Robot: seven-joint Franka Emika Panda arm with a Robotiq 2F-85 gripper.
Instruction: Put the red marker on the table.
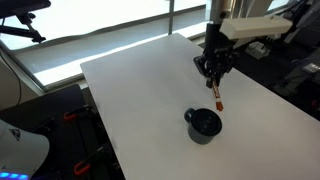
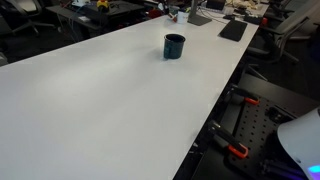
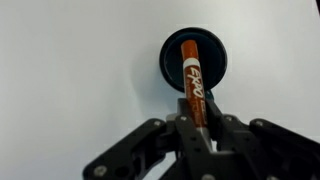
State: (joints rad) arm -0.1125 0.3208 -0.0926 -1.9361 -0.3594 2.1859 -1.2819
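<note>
My tally: one red marker, one dark round cup, one white surface, one tool of mine.

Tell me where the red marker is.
In the wrist view the red marker is clamped in the gripper, pointing down at the dark cup, off the table.

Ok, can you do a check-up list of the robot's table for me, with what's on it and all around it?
Surface: white table, flat and plain.
Job's things: red marker, held up in the air close over the cup, not on the table yet.
Clutter: one dark cup standing upright on the table.
Grippers: gripper, its fingers shut on the red marker.
Cables: nothing seen on the table.
Surroundings: a window behind the table; desks with dark gear beyond the far edge.
</note>
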